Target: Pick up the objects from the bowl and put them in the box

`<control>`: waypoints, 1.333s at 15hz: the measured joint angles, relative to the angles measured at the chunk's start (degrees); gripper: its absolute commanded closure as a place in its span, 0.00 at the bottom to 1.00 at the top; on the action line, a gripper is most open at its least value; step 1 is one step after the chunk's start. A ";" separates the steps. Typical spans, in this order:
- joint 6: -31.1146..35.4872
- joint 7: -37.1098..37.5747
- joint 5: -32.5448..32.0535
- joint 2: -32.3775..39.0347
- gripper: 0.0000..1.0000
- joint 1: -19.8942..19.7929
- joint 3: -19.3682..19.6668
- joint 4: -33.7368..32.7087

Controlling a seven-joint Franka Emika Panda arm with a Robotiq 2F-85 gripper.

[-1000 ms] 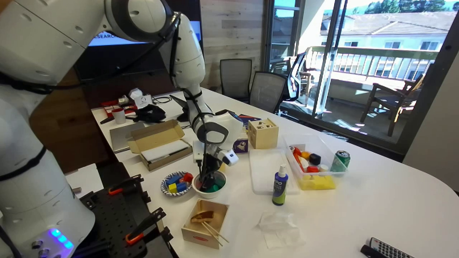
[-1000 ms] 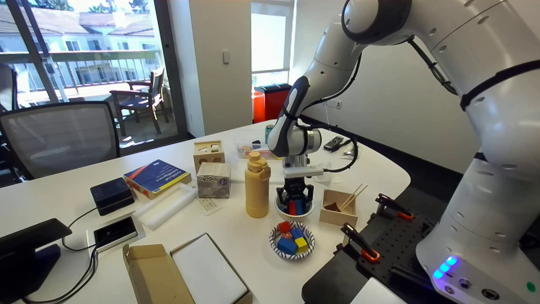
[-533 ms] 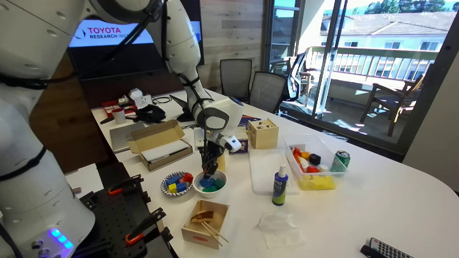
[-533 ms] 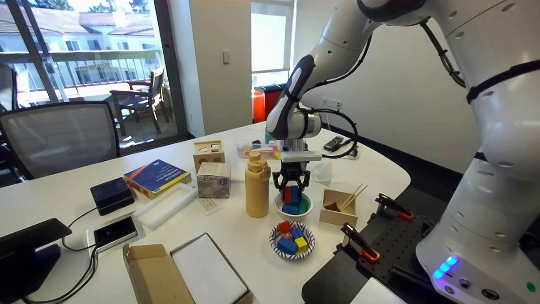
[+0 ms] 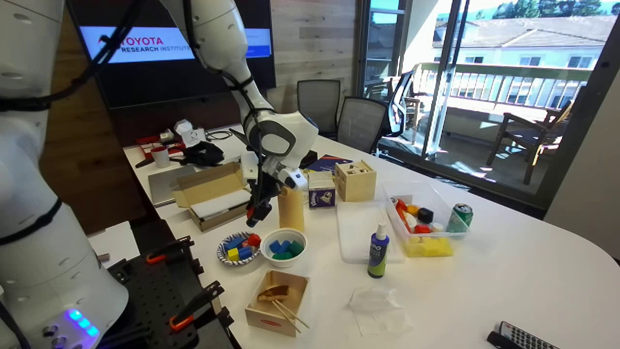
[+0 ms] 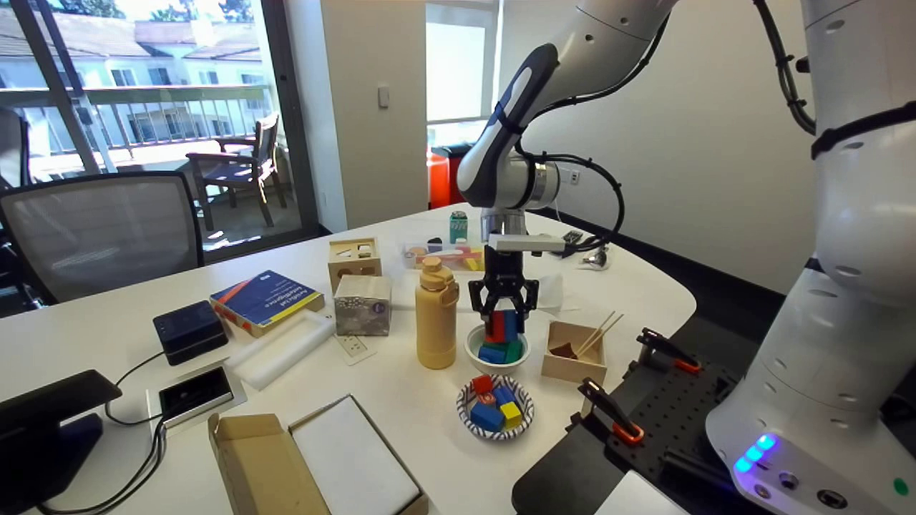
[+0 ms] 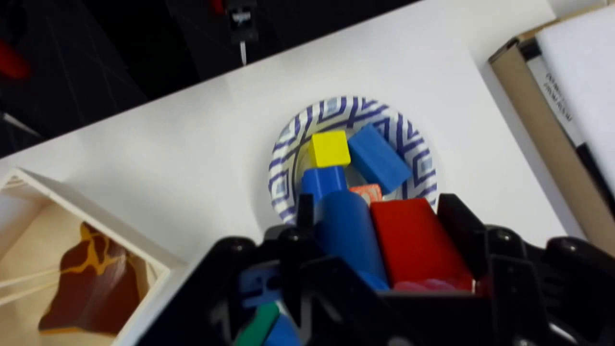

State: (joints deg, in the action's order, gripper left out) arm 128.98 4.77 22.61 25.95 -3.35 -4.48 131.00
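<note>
My gripper (image 6: 504,315) is shut on a red block (image 6: 494,327) and a blue cylinder (image 6: 511,326), held side by side in the wrist view (image 7: 377,206). It is in the air, above and beyond the patterned bowl (image 5: 224,258) in an exterior view (image 5: 255,213). That bowl holds blue, yellow and red pieces and also shows in the wrist view (image 7: 288,139). The white bowl (image 5: 283,263) beside it holds blue and green pieces. The light tan box (image 5: 264,317) stands near the white bowl with a brown piece and two sticks in it; its wall shows in the wrist view (image 7: 108,223).
A yellow bottle (image 6: 436,322) stands close behind the white bowl. An open brown cardboard box (image 5: 223,220) lies beyond the patterned bowl. A spray bottle (image 5: 378,254), a clear plastic bin (image 5: 450,203) and a wooden cube (image 5: 356,186) stand farther along the table.
My gripper has risen out of the white bowl with the red and blue pieces and moved toward the patterned bowl's side. The bowls and the box have not moved.
</note>
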 measured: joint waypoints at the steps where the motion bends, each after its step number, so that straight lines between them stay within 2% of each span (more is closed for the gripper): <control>1: -1.48 -1.03 0.90 -0.48 0.60 0.00 -0.26 0.84; 5: -2.90 -4.81 4.57 0.46 0.60 0.15 -1.65 3.92; 10: -2.36 -6.76 6.44 6.25 0.60 0.42 -3.02 3.58; 19: -2.15 -6.39 6.04 18.18 0.60 0.87 -2.44 -6.10; 20: -2.15 -6.30 5.95 19.32 0.10 0.87 -2.23 -7.21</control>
State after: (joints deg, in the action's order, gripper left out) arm 126.82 -1.53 28.56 45.27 -2.48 -6.71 123.78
